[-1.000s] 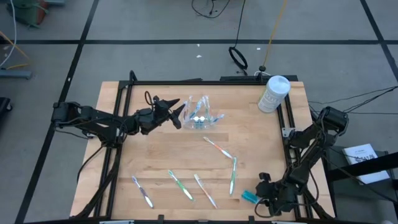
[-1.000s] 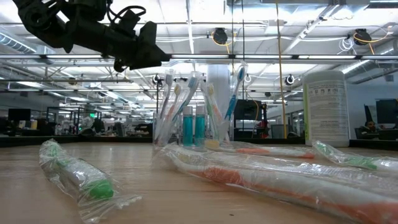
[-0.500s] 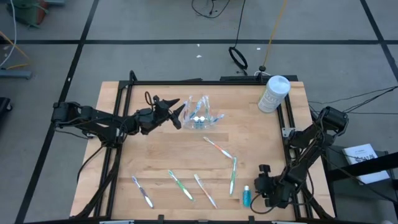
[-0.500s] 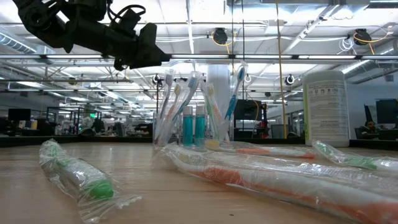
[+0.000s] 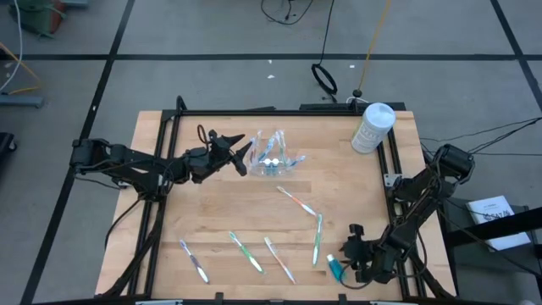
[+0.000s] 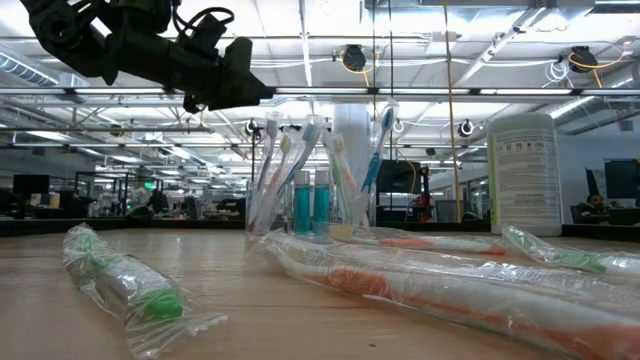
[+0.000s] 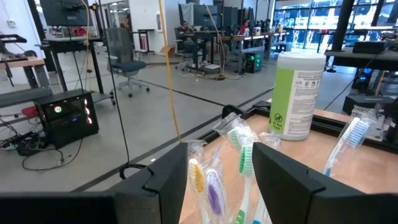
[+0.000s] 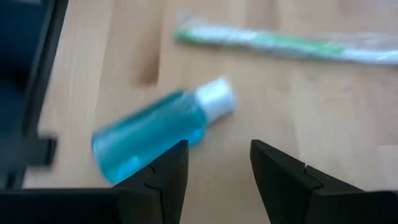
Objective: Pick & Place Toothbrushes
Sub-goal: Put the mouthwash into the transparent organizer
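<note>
Several wrapped toothbrushes (image 5: 246,252) lie flat on the near half of the wooden table. More toothbrushes (image 7: 245,162) stand in a clear cup (image 5: 271,161) at the far middle, beside two blue tubes (image 6: 309,203). My left gripper (image 5: 244,152) hovers level and open just left of the cup, its fingers above and to the left of the brush heads. My right gripper (image 5: 345,252) is open at the near right, tipped down over a blue tube with a white cap (image 8: 158,134), which lies on its side just ahead of one finger (image 8: 165,171). My right gripper's one finger stands close against the blue tube's body (image 8: 180,134); I cannot tell whether it touches. The tube lies flat on the table, outside the gap between the fingers.
A white wipes canister (image 5: 373,127) stands at the far right corner. A black frame (image 5: 279,111) runs around the table's edges. A green toothbrush (image 8: 280,43) lies just beyond the blue tube. Bare wood lies between the cup and the loose brushes.
My right gripper has swung a little toward the table's far edge and turned at the wrist. The blue tube has turned about on the table, from lying across to pointing toward the far edge. My left gripper has kept still.
</note>
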Robot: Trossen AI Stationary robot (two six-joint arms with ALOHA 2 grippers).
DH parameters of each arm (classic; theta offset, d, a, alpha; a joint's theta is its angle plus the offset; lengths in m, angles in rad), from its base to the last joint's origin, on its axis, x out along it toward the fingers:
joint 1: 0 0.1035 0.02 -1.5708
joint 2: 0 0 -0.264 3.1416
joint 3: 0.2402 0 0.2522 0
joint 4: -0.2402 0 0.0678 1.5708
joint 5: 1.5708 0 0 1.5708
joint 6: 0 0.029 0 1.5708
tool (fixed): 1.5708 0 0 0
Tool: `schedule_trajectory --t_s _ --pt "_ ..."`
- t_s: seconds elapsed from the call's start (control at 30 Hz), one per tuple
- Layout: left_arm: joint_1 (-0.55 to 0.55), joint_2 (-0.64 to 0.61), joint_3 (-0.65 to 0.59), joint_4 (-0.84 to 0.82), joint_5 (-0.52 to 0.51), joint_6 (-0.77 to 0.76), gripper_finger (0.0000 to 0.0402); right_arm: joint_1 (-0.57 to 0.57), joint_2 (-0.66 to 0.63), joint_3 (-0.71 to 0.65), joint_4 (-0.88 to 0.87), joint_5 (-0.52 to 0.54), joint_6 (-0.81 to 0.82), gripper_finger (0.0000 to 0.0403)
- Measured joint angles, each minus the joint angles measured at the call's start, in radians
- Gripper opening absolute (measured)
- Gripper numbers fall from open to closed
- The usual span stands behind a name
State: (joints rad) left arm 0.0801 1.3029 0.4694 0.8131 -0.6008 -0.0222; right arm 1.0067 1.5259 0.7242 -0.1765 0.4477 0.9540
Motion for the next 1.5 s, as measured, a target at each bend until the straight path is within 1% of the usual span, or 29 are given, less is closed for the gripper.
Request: schedule_trajectory --t_s 0.07,0.2,0.27,0.33,0.4,0.47,0.53,0.57,0.63,0.73,0.87,0.93,1.0,1.2,1.27,1.4,1.5 --pt "0.0 0.0 0.0 0.0 0.0 -0.006 0.0186 -0.019 -0.012 0.0 0.001 0.002 0.104 0.0164" --pt "0.0 0.0 0.0 0.0 0.0 -0.013 0.0186 -0.076 -0.036 0.0 0.007 0.0 0.398 0.0164" --pt "0.0 0.0 0.0 0.003 0.0 -0.013 0.0186 -0.109 -0.038 -0.001 0.027 -0.001 0.488 0.0164" --pt "0.0 0.0 0.0 0.004 0.0 -0.013 0.0186 -0.15 -0.038 -0.001 0.103 -0.029 0.565 0.0164" --pt "0.0 0.0 0.0 0.003 0.011 -0.013 0.0186 -0.191 -0.038 -0.001 0.215 -0.116 0.534 0.0164" --pt "0.0 0.0 0.0 0.003 0.037 -0.013 0.0186 -0.224 -0.038 0.0 0.296 -0.158 0.482 0.0164" --pt "0.0 0.0 0.0 0.003 0.055 -0.01 0.0186 -0.263 -0.038 0.007 0.316 -0.166 0.499 0.0164" --pt "0.0 0.0 0.0 0.002 0.061 -0.004 0.0186 -0.286 -0.038 0.015 0.31 -0.165 0.528 0.0164" --pt "0.0 0.0 0.0 0.0 0.062 -0.001 0.0186 -0.324 -0.044 0.034 0.282 -0.186 0.528 0.0164" --pt "0.0 0.0 0.0 -0.001 0.061 0.023 0.0186 -0.369 -0.045 0.091 0.179 -0.276 0.481 0.0162" --pt "0.0 0.0 0.0 -0.002 0.061 0.079 0.0186 -0.418 -0.045 0.204 -0.067 -0.432 0.41 0.0143" --pt "0.0 0.0 0.0 -0.003 0.06 0.098 0.0186 -0.429 -0.045 0.259 -0.2 -0.475 0.401 0.0129" --pt "0.0 0.0 0.0 -0.008 0.06 0.103 0.0186 -0.428 -0.045 0.289 -0.271 -0.482 0.435 0.0117" --pt "0.0 0.0 0.0 -0.063 0.06 0.097 0.0186 -0.413 -0.022 0.301 -0.244 -0.502 0.534 0.0094" --pt "0.0 0.0 0.0 -0.086 0.06 0.093 0.0186 -0.403 -0.014 0.299 -0.261 -0.506 0.51 0.009" --pt "0.0 0.0 0.0 -0.106 0.06 0.092 0.0186 -0.403 -0.014 0.299 -0.29 -0.505 0.403 0.0081" --pt "0.0 0.0 0.0 -0.107 0.06 0.092 0.0186 -0.403 -0.014 0.299 -0.291 -0.496 0.389 0.0072"
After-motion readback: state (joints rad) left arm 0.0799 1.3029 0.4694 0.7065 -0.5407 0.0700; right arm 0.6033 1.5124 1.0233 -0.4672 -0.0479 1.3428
